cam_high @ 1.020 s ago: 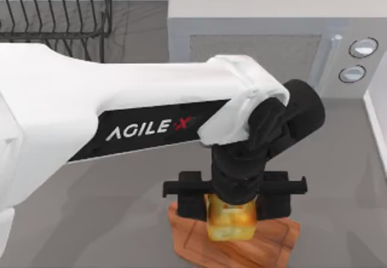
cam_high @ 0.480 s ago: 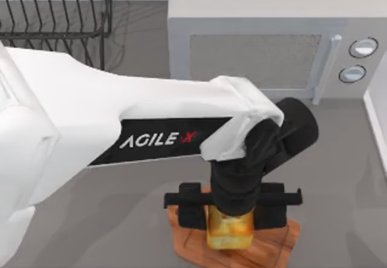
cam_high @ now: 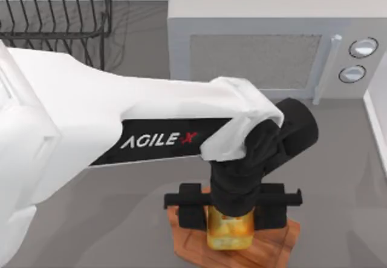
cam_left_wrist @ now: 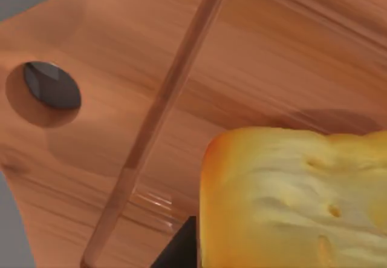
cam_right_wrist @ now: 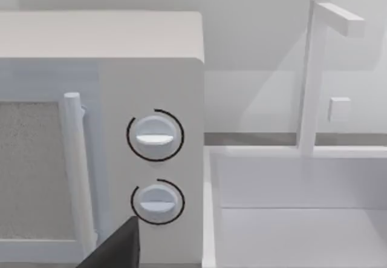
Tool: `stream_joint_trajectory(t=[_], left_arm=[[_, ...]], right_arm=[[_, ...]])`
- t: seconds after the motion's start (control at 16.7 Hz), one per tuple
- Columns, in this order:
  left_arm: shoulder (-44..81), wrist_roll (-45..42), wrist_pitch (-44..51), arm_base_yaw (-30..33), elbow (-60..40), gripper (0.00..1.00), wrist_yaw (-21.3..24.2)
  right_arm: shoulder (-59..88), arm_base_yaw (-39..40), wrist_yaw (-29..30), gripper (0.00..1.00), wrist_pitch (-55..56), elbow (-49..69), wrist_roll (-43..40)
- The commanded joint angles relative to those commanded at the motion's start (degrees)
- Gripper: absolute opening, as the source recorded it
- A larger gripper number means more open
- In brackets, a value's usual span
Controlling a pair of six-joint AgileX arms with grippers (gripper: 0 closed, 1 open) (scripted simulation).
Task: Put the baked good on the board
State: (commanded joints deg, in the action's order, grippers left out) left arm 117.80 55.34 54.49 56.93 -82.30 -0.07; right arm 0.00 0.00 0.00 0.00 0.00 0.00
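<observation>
The reddish-brown wooden board [cam_high: 275,241] lies at the table's front, right of centre. My left arm reaches over it, and its gripper [cam_high: 231,224] points straight down, shut on the golden-yellow baked good [cam_high: 228,236]. The baked good hangs over the middle of the board. The left wrist view shows the baked good [cam_left_wrist: 290,201] close above the board [cam_left_wrist: 121,104], near its rim groove and handle hole; I cannot tell whether they touch. My right gripper [cam_right_wrist: 115,247] is parked off to the right, facing the microwave.
A white microwave [cam_high: 260,44] stands at the back, behind the board, with its two knobs [cam_right_wrist: 154,136] toward the right. A wire dish rack [cam_high: 54,14] is at the back left. A white sink basin [cam_right_wrist: 302,213] with a faucet sits at the right edge.
My left arm moved a little lower and forward with the baked good, bringing it nearer the board. It has hardly moved in the last half second.
</observation>
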Motion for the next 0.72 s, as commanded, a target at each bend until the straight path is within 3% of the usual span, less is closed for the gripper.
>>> stream_joint_trajectory(t=[0.36, 0.72], left_arm=[[0.00, 0.00, 0.00, 0.00, 0.00, 0.98, 0.00], [0.00, 0.00, 0.00, 0.00, 0.00, 1.00, 0.00]], right_arm=[[0.00, 0.00, 0.00, 1.00, 0.00, 0.00, 0.00], [0.00, 0.00, 0.00, 1.00, 0.00, 0.00, 0.00]])
